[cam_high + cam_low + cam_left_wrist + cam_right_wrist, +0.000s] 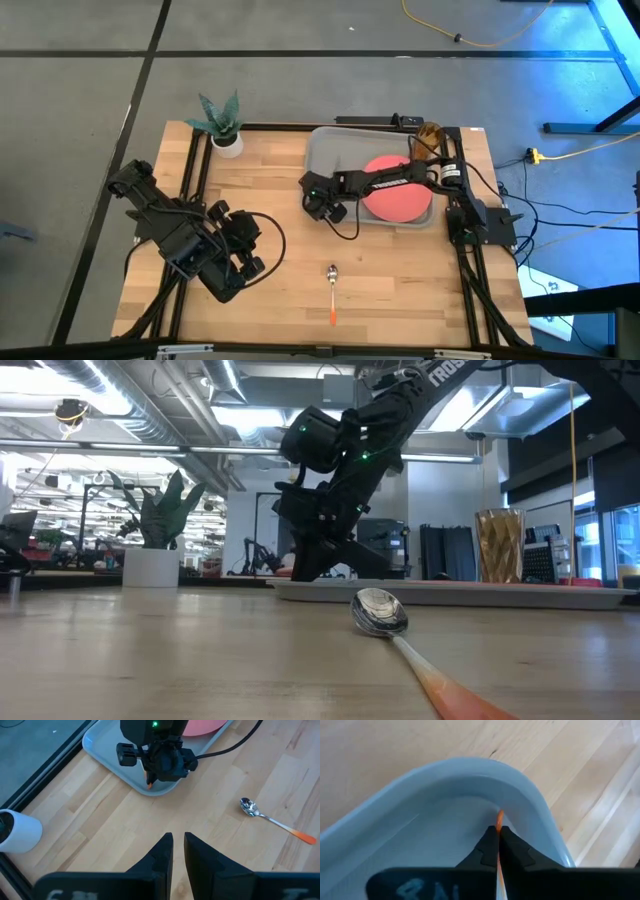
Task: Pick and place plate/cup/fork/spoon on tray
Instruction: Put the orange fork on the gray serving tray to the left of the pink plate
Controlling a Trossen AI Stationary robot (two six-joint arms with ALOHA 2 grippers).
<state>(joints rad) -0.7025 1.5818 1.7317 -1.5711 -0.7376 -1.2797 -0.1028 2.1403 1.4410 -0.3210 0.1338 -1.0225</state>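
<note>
Your right pincer (322,206) is down at the near left corner of the tray (335,150). Its two fingers are pinched almost shut on a thin orange handle (499,822), and the handle tip sits just inside the tray's curved grey rim. You can't see the metal end of that handle, so it looks like the fork but you can't be sure.

The tray is big, grey and flat, with round corners and a low rim. It lies on the far right part of the wooden counter (280,290). The plate (398,200) is round, flat and coral-pink. It lies in the right part of the tray, and the right arm reaches across above it.

The cup (428,140) is a small see-through brown tumbler. It stands upright at the far right corner of the tray. From the low view you can't tell if it stands in the tray or just behind it.

The spoon (333,292) lies on the bare counter, near the front and well apart from the tray. Its shiny round bowl points toward the tray and its thin orange handle points to the front edge.

Your left pincer (178,851) hangs above the left side of the counter. Its fingers are close together with a small gap, and they hold nothing.

A white pot with a green plant (224,124) stands at the far left corner.
</note>
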